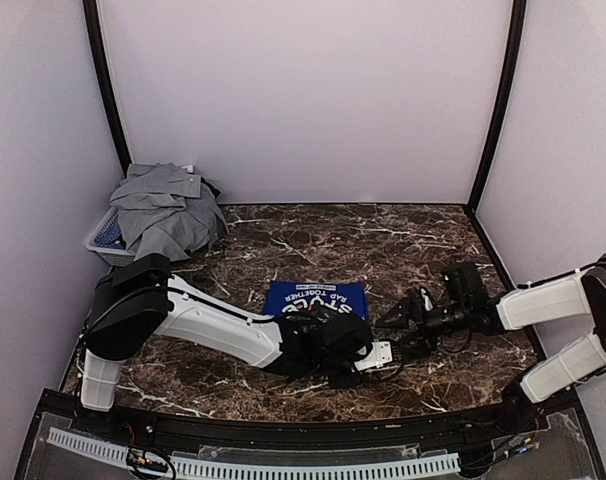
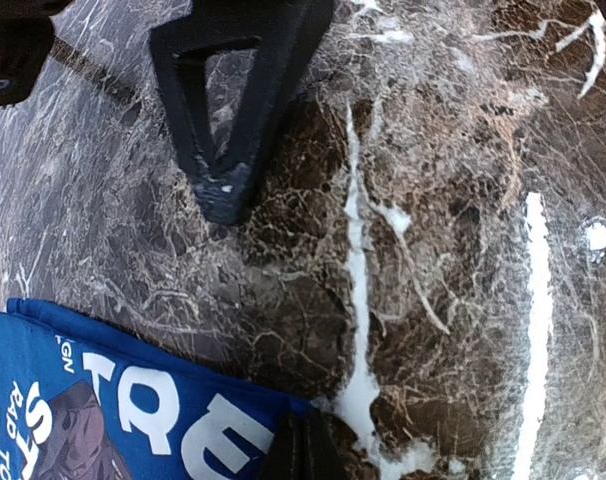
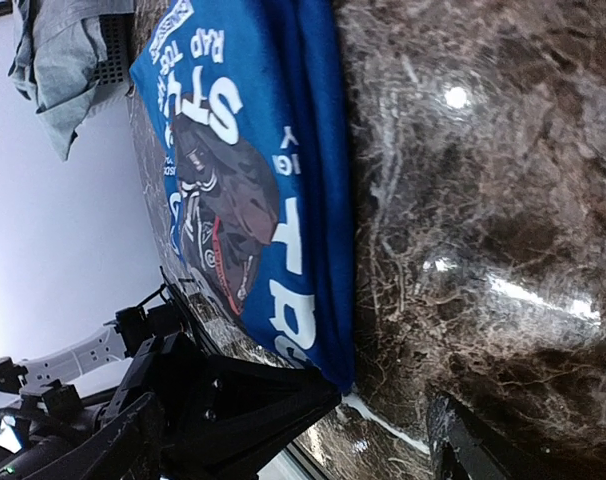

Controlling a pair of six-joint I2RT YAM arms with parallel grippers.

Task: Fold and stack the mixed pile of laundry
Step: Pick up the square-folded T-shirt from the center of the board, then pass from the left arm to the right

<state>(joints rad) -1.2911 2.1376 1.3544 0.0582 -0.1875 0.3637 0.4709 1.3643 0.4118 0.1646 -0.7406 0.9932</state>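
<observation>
A folded royal-blue T-shirt with white print lies flat on the dark marble table. My left arm reaches across its near edge. The left gripper is shut, its tips right at the near corner of the blue T-shirt; I cannot tell whether cloth is nipped between them. My right gripper is open just right of the shirt, low over the table. In the right wrist view the shirt's corner is at the left gripper's tips. Grey garments are heaped at the back left.
The grey garments hang over a mesh basket in the back-left corner, also seen as a basket in the right wrist view. Pale walls close in the table on three sides. The right arm's finger shows in the left wrist view.
</observation>
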